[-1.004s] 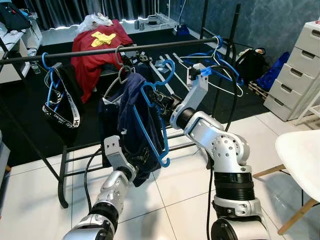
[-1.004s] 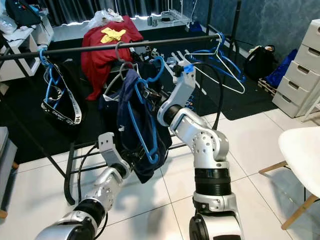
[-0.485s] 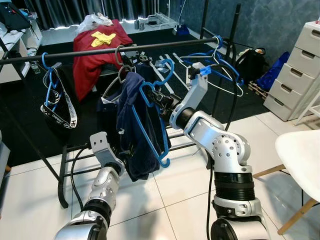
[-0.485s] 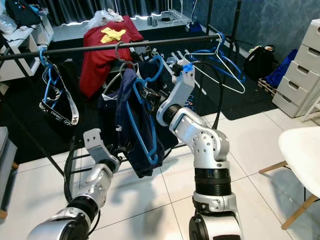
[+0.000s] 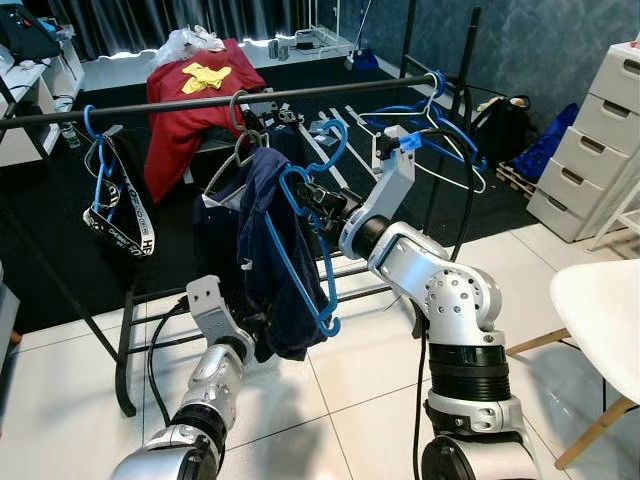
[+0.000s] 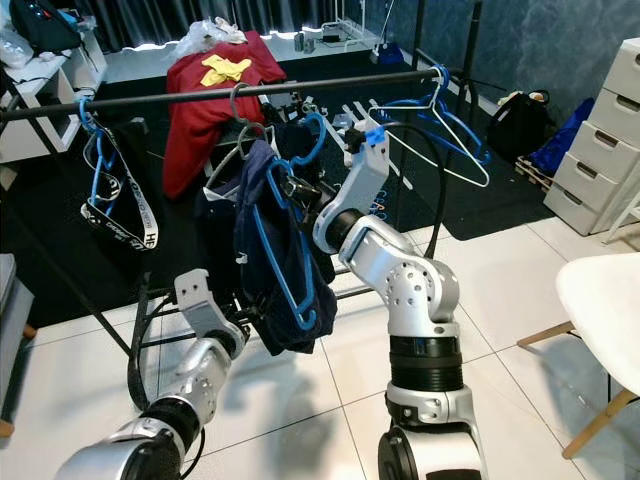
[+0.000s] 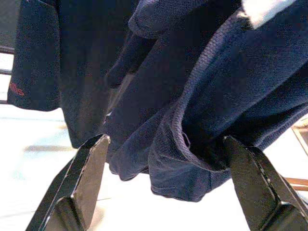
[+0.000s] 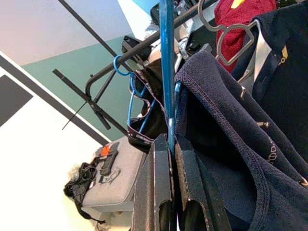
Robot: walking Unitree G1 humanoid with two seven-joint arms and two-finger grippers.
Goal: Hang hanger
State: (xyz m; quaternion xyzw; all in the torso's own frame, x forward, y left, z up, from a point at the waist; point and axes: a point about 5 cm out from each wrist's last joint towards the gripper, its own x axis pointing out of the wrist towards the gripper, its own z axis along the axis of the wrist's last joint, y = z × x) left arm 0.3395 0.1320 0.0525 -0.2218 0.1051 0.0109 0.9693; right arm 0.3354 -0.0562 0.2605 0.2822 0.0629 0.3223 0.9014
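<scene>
The right gripper (image 8: 171, 144) is pinching the blue hanger (image 5: 305, 245) with its fingers pressed together on the plastic, holding it just below and near of the black clothes rail (image 5: 200, 103). A navy garment (image 5: 275, 260) is draping over that hanger, its hem hanging between the spread-apart fingers of the left gripper (image 7: 166, 168), which is reaching up from below without clamping the cloth. A small red mark on the navy fabric (image 7: 16, 89) is too blurred to read. On the left, a black strap with white lettering (image 5: 125, 225) is hanging from another blue hanger; the letters cannot be made out. At the far right, grey drawers (image 5: 600, 140) are standing shut.
</scene>
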